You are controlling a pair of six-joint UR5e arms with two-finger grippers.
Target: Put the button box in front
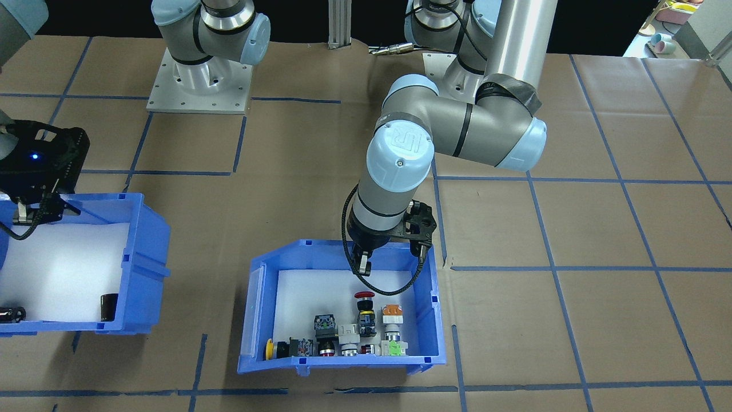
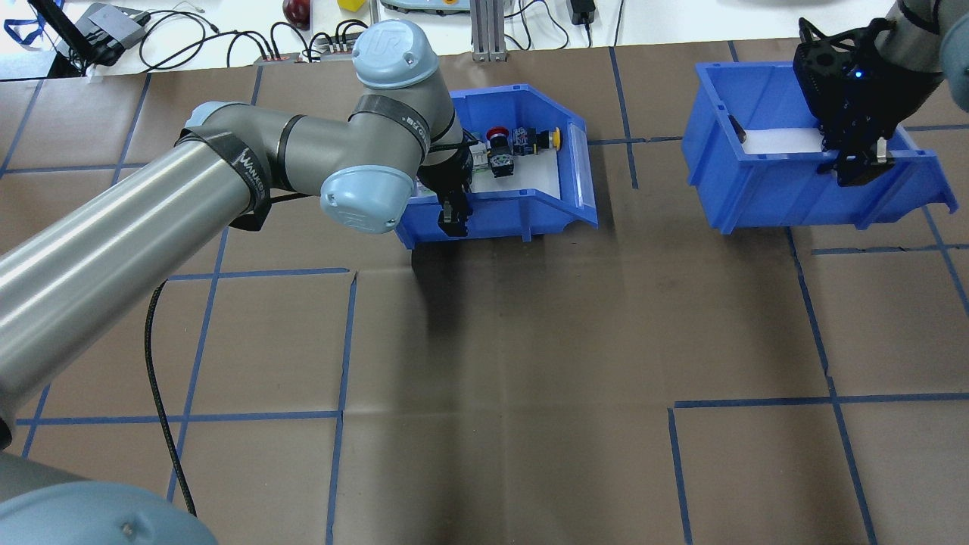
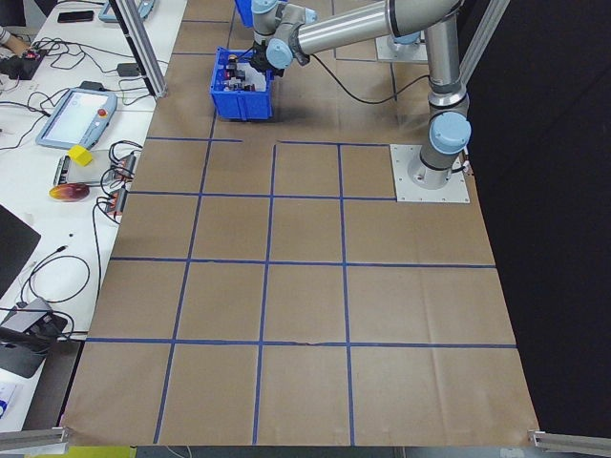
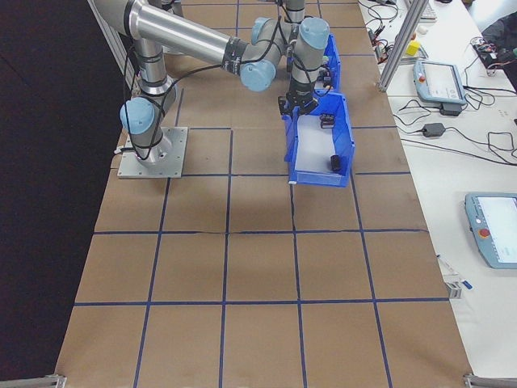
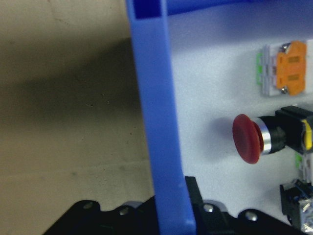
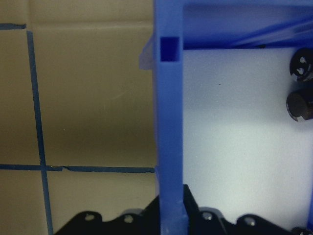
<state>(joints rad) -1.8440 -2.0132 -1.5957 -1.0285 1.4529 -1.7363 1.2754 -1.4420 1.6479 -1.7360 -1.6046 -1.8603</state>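
The button box (image 1: 260,312) is a blue bin with a white liner, and its open front faces sideways toward the other bin. It holds a red mushroom button (image 5: 247,138), an orange switch (image 5: 291,68) and other small switches. My left gripper (image 2: 453,219) reaches down over the box's near wall (image 5: 156,122), one finger on each side, and is shut on that wall. My right gripper (image 2: 859,170) is shut the same way on the near wall (image 6: 168,122) of the other blue bin (image 2: 757,189), which holds dark cylinders (image 6: 299,105).
Brown paper with a blue tape grid covers the table. The two bins are apart along the far edge from the robot, the one in my right gripper held up in the air. Cables and devices (image 2: 113,26) lie on the white bench beyond them. The arm bases (image 1: 197,80) are bolted at the robot's side.
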